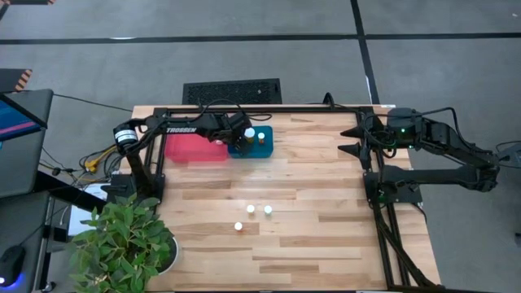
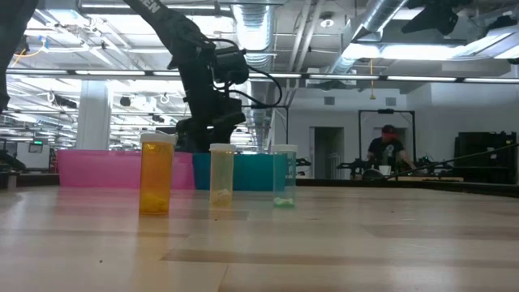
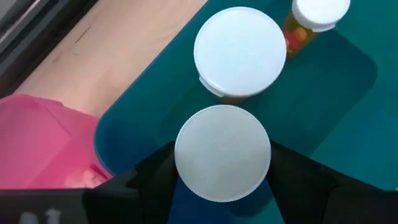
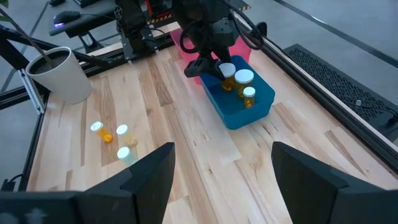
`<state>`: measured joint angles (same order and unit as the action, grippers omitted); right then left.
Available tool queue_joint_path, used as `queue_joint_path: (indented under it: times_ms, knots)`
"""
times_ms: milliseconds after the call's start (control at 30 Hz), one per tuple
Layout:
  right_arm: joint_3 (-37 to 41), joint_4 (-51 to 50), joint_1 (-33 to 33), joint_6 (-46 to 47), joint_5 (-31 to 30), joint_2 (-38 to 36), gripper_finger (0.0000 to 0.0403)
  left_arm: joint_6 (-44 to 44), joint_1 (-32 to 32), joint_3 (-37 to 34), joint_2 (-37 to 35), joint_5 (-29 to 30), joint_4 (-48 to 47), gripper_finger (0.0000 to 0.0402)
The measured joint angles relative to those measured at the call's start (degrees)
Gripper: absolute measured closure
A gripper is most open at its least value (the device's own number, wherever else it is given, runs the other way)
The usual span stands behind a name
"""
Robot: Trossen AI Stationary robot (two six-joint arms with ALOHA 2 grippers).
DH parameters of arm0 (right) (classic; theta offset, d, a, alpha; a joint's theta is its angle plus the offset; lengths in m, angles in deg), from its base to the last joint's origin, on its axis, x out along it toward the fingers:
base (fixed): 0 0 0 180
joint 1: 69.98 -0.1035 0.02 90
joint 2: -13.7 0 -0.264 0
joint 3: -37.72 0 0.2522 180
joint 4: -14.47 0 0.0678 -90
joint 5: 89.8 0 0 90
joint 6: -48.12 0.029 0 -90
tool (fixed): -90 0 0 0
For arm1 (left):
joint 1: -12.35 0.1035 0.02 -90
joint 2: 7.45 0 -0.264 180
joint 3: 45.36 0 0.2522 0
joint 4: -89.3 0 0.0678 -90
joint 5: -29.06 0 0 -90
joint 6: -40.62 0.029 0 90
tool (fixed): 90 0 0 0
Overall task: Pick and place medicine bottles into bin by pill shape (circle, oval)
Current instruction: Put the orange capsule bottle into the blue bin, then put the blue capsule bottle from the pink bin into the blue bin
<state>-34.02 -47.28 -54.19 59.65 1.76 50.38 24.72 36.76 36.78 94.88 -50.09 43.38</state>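
Note:
My left gripper (image 3: 222,171) is over the blue bin (image 3: 348,81), shut on a medicine bottle with a white cap (image 3: 222,152). In the bin stand a wide-capped bottle (image 3: 239,53) and a smaller one with orange pills (image 3: 314,18). A pink bin (image 1: 195,148) sits beside the blue bin (image 1: 262,146), on its left. Three more medicine bottles (image 1: 251,210) (image 1: 268,210) (image 1: 238,227) stand upright on the table's middle. My right gripper (image 1: 352,138) waits open and raised at the far right, holding nothing. My left gripper holds the bottle between its two fingers (image 3: 155,180), one on each side below the white cap (image 3: 186,155), which hides the place of contact. The fingers come from above, slanting down. The bottle stays upright inside the blue bin's outline; whether it stands on the floor I cannot tell.
A potted plant (image 1: 122,240) stands at the table's near left corner. The arms' black frame rails (image 1: 269,110) run along the far edge and both sides. Bare wood lies between the bins and the three standing bottles (image 4: 122,130).

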Motion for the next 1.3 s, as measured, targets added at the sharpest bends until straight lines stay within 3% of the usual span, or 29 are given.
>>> queue_joint_path:
  times_ms: [433, 1200, 1300]
  knots:
    - [0.00, 0.00, -0.01, -0.01, -0.02, 0.00, 0.0127, 0.24, -0.70, -0.02, -0.67, -3.56, -0.55, 0.0088]
    - [0.00, 0.55, 0.00, -1.03, -0.05, -0.02, 0.0127, -1.32, -7.21, -0.02, -17.40, -3.00, -2.32, 0.0083]
    - [0.00, 0.55, 0.00, -1.03, -0.06, -0.02, 0.0127, -2.51, -8.39, 0.02, -18.98, -0.80, -4.45, 0.0083]
